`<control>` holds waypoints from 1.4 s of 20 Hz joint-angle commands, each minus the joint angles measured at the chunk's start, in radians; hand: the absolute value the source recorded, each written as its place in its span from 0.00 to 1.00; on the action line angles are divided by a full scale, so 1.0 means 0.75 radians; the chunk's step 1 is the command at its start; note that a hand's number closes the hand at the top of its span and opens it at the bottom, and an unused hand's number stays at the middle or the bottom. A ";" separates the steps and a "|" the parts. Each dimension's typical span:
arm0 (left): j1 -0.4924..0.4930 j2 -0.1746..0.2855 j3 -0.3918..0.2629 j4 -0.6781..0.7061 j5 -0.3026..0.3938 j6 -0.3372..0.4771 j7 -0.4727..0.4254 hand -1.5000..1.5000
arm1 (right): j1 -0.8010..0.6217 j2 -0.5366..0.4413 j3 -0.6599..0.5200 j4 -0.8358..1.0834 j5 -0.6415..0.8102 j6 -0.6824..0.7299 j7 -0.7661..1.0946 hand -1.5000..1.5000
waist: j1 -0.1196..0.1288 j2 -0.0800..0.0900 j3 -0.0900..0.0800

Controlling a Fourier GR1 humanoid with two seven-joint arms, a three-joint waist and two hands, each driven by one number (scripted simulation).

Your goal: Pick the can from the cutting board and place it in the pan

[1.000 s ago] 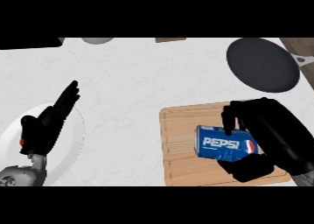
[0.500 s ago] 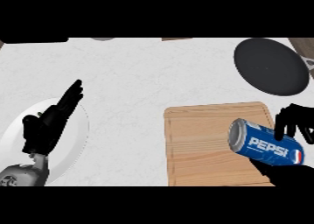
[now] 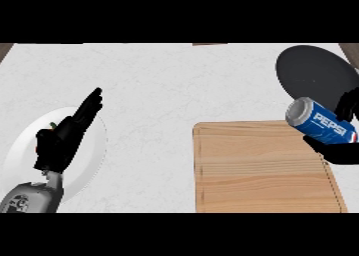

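Note:
My right hand (image 3: 349, 150) is curled round a blue Pepsi can (image 3: 320, 120) at the right edge of the view. The can is tilted and lifted off the wooden cutting board (image 3: 263, 170), over the board's far right corner. Just beyond it lies the dark round pan (image 3: 315, 70) at the far right of the counter. The board's top is bare. My left hand (image 3: 64, 135) rests open at the left, fingers straight and pointing away, above a white plate (image 3: 93, 150).
The white plate sits near the counter's left front, partly hidden by my left hand and forearm. A small dark item shows on the plate beside the hand. The white counter (image 3: 174, 85) stretches between the plate and the board.
My right hand has carried the can up and to the far right, off the middle of the board toward the pan. The left hand has stayed still.

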 commanded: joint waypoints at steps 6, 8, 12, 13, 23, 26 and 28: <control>-0.007 0.009 0.043 0.021 0.001 -0.055 -0.017 0.50 | -0.387 0.169 -0.102 0.788 0.145 -0.033 -0.345 1.00 | 0.032 0.007 0.000; -0.001 -0.032 0.029 0.076 -0.014 -0.053 -0.080 0.50 | -0.455 0.176 -0.158 0.945 0.124 0.001 -0.456 1.00 | 0.021 0.005 0.000; -0.058 -0.064 -0.006 0.057 -0.050 -0.034 -0.005 0.50 | -0.643 0.222 -0.192 1.317 0.187 -0.033 -0.640 1.00 | 0.036 0.010 0.001; -0.091 -0.024 0.020 -0.043 -0.002 -0.063 0.093 0.50 | -0.630 0.191 -0.227 1.387 0.162 -0.027 -0.743 1.00 | 0.053 0.013 0.003; -0.031 -0.070 0.013 0.046 -0.058 -0.064 -0.022 0.50 | -0.966 0.292 -0.289 1.921 0.271 -0.150 -0.937 1.00 | 0.061 0.022 0.003; -0.139 -0.069 0.035 0.081 -0.035 -0.084 0.031 0.50 | -0.974 0.267 -0.311 1.997 0.268 -0.135 -1.000 1.00 | 0.066 0.033 0.004; -0.096 -0.080 -0.010 0.025 -0.055 -0.079 0.025 0.50 | -0.989 0.223 -0.208 2.106 0.365 -0.023 -0.632 0.00 | 0.097 0.039 0.001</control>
